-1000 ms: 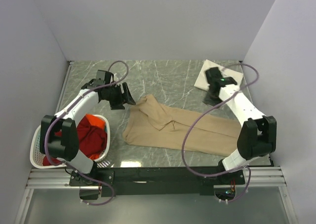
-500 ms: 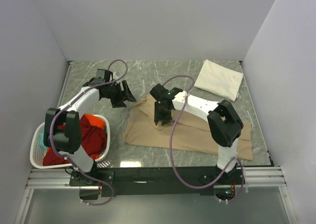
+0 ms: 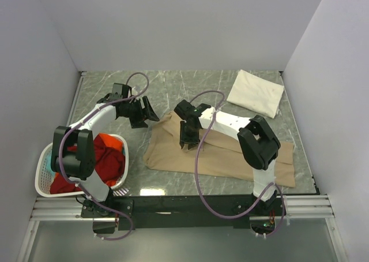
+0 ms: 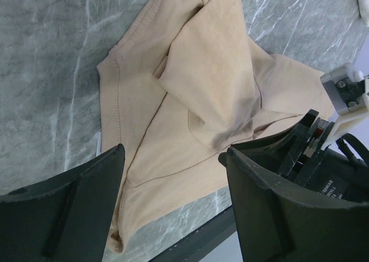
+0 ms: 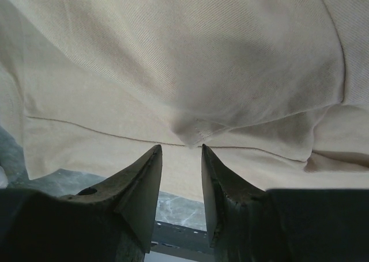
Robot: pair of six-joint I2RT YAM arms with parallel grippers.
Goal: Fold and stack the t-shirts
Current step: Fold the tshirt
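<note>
The right fingers [image 5: 141, 187] are standing slightly parted, with a narrow gap showing between their tips, and they are pointing down onto the tan t-shirt [image 5: 202, 54]. A small pointed fold of that cloth is sitting right at the mouth of the gap. Whether the tips are touching it cannot be told, and nothing is showing clamped between them. Seen from above, these fingers are hovering over the left part of the tan t-shirt, where the cloth is bunching into a raised, rumpled fold. The right arm [image 3: 230, 123] is reaching leftward across the garment.

The left fingers [image 4: 69, 210] are spread wide and holding nothing. They are hanging above the bare counter [image 3: 190, 89] just beyond the far left corner of the tan t-shirt, apart from the cloth and tilted toward it.

The tan t-shirt is lying in the middle of the counter, stretching from left of centre to the near right. Its right part is lying flat and its left part is folding over on itself. A cream t-shirt [image 3: 255, 93], folded to a flat rectangle, is resting at the far right corner of the counter, well apart from the tan one. At the near left a white laundry basket [image 3: 41, 171] is sitting with a red t-shirt [image 3: 106, 161] heaped inside it and a bit of orange cloth [image 3: 107, 139] showing at the far side of the heap.
</note>
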